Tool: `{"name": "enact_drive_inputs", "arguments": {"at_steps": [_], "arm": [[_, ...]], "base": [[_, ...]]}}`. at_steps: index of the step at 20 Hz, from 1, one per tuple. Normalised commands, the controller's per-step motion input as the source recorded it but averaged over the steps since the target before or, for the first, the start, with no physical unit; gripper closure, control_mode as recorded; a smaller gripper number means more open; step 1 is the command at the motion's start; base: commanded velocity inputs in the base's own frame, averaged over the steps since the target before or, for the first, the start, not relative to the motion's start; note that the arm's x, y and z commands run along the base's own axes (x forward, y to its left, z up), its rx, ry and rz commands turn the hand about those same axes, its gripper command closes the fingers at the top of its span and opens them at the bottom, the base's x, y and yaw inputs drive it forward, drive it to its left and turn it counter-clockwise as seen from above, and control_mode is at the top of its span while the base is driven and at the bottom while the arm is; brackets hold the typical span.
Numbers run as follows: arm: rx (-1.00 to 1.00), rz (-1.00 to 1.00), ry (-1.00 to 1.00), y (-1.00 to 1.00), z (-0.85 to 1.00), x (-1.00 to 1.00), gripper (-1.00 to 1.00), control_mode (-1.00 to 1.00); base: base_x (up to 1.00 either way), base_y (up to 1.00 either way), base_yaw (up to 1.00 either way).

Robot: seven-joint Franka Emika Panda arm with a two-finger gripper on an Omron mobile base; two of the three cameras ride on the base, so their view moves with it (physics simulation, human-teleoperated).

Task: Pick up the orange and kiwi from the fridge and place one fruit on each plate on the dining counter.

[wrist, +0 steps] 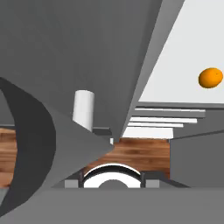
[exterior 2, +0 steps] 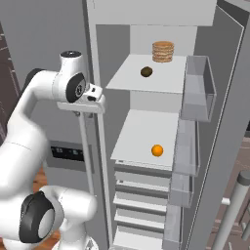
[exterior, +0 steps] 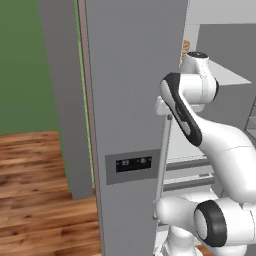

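We see the fridge (exterior 2: pixel 156 29) standing open on its right side, its white shelves bared, while the closed left door with the black dispenser panel (exterior: pixel 133 163) faces the left base view. Our arm rises from the base, bends up at the elbow and folds its wrist over at the top of the long vertical bar handle (exterior 2: pixel 87 151) of that closed door. The hand (exterior 2: pixel 88 97) sits level, right at the upper end of the handle, pointing down along it.

The jaws themselves are hidden behind the wrist in both base views and the hand view does not show the fingertips clearly, so we cannot tell how far they are open or whether they hold anything.

In the right base view the kiwi (exterior 2: pixel 146 72) lies on the upper shelf, near its middle, with a stack of tan cakes (exterior 2: pixel 163 51) behind it and slightly to the right. The orange (exterior 2: pixel 157 150) rests 1 shelf lower, near the front right corner. The hand view also catches the orange (wrist: pixel 211 78) on its white shelf, off to the right.
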Motion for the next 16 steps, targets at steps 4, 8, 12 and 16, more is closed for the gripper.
{"name": "enact_drive_inputs", "arguments": {"at_steps": [4, 8, 12, 16], "arm": [[0.01, 0.00, -0.13, -0.16, -0.05, -0.24, -1.00, -1.00], [0.17, 0.00, -0.25, -0.98, -0.25, -0.42, -1.00, -1.00], [0.19, -0.04, -0.09, -1.00, -0.25, -0.16, -1.00, -1.00], [0.06, -0.10, 0.00, -0.72, -0.37, 0.00, -1.00, -1.00]], "base": [[0.00, 0.00, 0.00], [0.00, 0.00, 0.00], [0.00, 0.00, 0.00], [0.00, 0.00, 0.00]]}}
